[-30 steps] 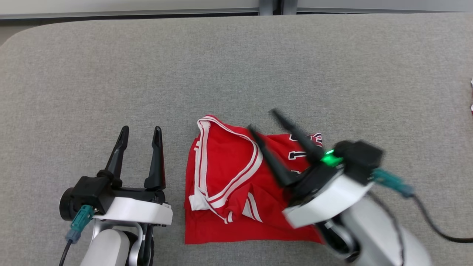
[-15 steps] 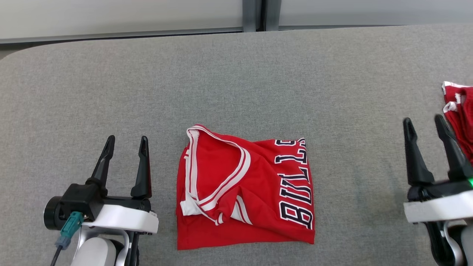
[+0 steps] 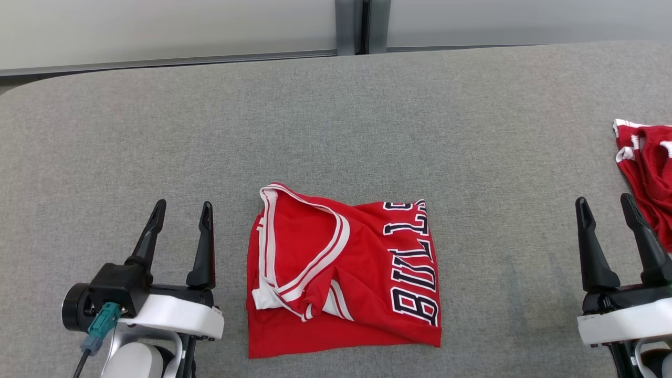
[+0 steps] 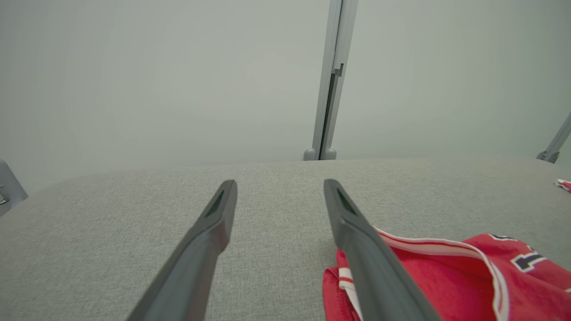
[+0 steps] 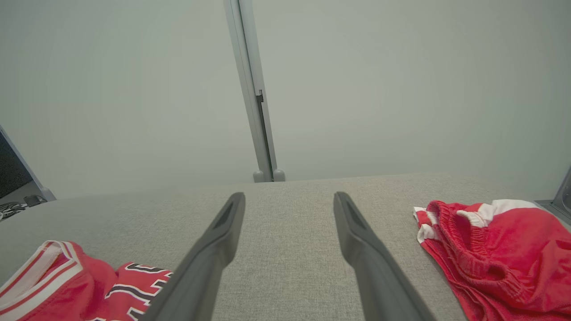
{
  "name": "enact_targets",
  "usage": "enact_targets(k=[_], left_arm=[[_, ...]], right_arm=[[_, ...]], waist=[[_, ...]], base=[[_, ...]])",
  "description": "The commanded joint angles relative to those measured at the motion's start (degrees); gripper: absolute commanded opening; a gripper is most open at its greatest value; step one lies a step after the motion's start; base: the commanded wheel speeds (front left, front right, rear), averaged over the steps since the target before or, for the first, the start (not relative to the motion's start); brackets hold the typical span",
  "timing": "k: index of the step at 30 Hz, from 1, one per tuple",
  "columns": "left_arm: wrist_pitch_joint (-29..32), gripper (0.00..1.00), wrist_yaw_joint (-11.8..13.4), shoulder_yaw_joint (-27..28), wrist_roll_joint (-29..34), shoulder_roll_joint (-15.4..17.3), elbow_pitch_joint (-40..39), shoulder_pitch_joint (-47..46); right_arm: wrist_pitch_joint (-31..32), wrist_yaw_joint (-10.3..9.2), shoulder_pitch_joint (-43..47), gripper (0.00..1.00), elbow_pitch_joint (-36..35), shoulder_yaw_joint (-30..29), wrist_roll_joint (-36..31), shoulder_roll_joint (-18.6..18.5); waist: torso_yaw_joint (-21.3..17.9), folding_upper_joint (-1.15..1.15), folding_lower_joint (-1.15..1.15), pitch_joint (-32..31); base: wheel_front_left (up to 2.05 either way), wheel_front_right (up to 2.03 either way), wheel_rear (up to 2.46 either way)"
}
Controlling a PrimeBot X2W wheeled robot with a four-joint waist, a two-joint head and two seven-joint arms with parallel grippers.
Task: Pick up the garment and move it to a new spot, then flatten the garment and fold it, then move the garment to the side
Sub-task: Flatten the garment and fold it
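1. The left gripper (image 3: pixel 184 203) sits just left of the garment (image 3: pixel 341 278) and is not touching it. Its fingers point away from the robot. Its jaws are spread wide, with nothing between them but the bare grey desk (image 3: pixel 336 115).
2. In the left wrist view, the garment's striped edge lies low on the desk to the right of that gripper's right finger.
3. The garment is a red jersey folded into a rough rectangle. It lies flat on the desk, free of both grippers.
4. White trim (image 3: pixel 315 262) with red stripes loops over the garment's left half. Dark, white-edged lettering (image 3: pixel 415 268) runs sideways down its right edge.
5. The cloth puckers near the middle of the garment, and a lower layer shows along its near edge.
6. Behind the garment, past the desk's far edge, a grey upright post (image 3: pixel 353 26) stands between pale wall panels (image 3: pixel 157 26).
7. The right gripper (image 3: pixel 602 198) is well to the right of the garment. Its jaws are parted and hold nothing.
8. Farthest from the garment, at the desk's right edge, lies a crumpled second red cloth (image 3: pixel 648 173) with white bands. In the right wrist view it sits near that gripper's right finger but apart from it.
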Motion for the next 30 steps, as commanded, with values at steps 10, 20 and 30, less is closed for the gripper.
enact_targets(k=[10,20,30], left_arm=[[0.22,1.00,0.47,-0.50,-0.35,0.25,-0.14,-1.43],[-0.59,1.00,0.14,-1.64,-0.56,-0.99,0.64,-3.57],[-1.44,1.00,0.25,-2.09,-0.68,-2.03,1.72,-4.88]], right_arm=[[2.78,0.01,-1.95,0.00,0.81,6.17,0.02,0.30],[1.60,0.00,-11.16,0.00,14.30,29.24,6.20,4.65],[4.33,0.01,-18.18,0.00,23.40,48.29,16.39,4.68]], waist=[[1.04,0.00,0.00,0.85],[3.99,0.00,0.00,3.15],[4.99,0.00,0.00,4.98]], base=[[0.00,0.00,0.00],[0.00,0.00,0.00],[0.00,0.00,0.00]])
